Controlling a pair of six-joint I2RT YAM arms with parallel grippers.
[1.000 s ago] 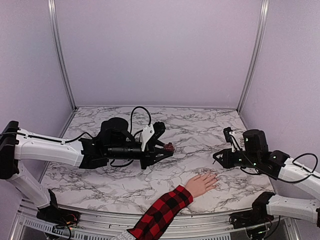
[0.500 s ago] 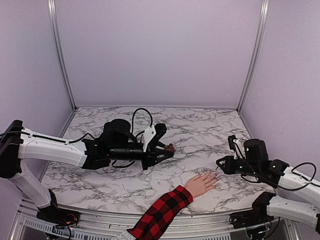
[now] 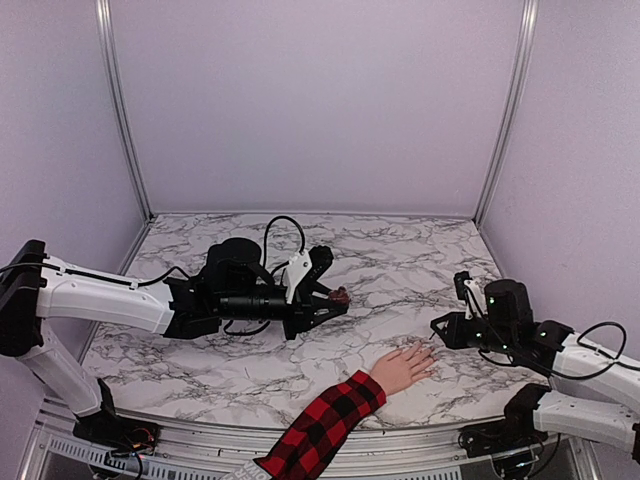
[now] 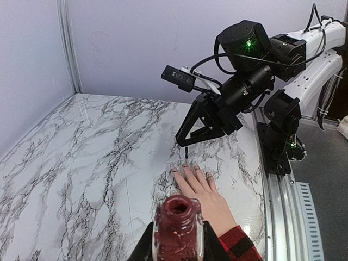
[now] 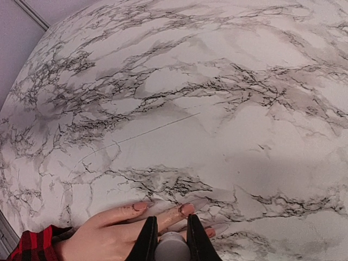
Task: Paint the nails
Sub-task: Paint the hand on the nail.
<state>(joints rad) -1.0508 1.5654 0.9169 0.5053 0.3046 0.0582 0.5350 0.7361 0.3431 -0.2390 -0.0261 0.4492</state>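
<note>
Lowered right end effector (image 3: 437, 331) grips cap (image 5: 172, 246) above nails (image 5: 187, 208).

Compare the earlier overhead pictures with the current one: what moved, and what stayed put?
The right gripper, clamping the brush cap, came down toward the fingertips of the hand. The left gripper, holding the open polish bottle, and the hand stayed almost where they were.

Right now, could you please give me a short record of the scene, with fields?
Left gripper: shut on open polish bottle, held above the table
Right gripper: shut on white cap, brush pointing down
Brush: over the fingertips; contact unclear
Hand: flat on marble table, palm down, plaid sleeve
Nails: paint cannot be judged
</note>
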